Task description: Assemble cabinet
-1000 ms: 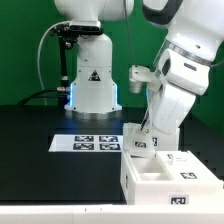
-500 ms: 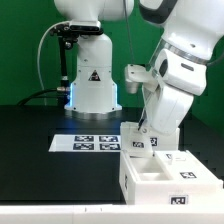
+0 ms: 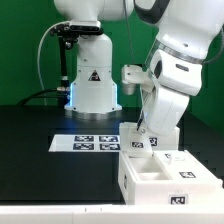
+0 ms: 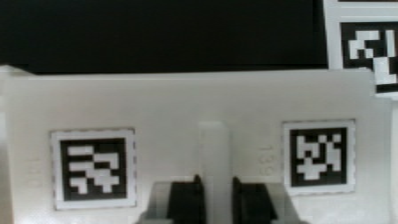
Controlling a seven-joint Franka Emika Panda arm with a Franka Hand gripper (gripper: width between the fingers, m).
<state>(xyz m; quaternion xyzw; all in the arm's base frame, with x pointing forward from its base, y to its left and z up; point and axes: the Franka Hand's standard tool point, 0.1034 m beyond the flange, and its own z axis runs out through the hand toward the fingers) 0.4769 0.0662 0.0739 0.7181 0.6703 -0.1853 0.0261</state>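
Observation:
The cabinet [image 3: 165,172] is a white tagged box at the lower right of the exterior view, with an open compartment on top. A white cabinet panel [image 3: 139,143] with two tags is held tilted at the box's far left corner. My gripper [image 3: 141,128] comes down onto the panel's middle. In the wrist view the panel [image 4: 178,110] fills the frame with a tag on each side. My gripper [image 4: 217,192] is shut on a narrow white rib at the panel's middle, with one dark finger [image 4: 178,202] on each side of it.
The marker board [image 3: 95,142] lies flat on the black table, to the exterior view's left of the cabinet. The white robot base [image 3: 92,85] with a triangle sticker stands behind it. Cables hang at the back left.
My arm's upper part has leaned a little toward the exterior view's left. The gripper and the panel have moved slightly the same way, and the grip is unchanged.

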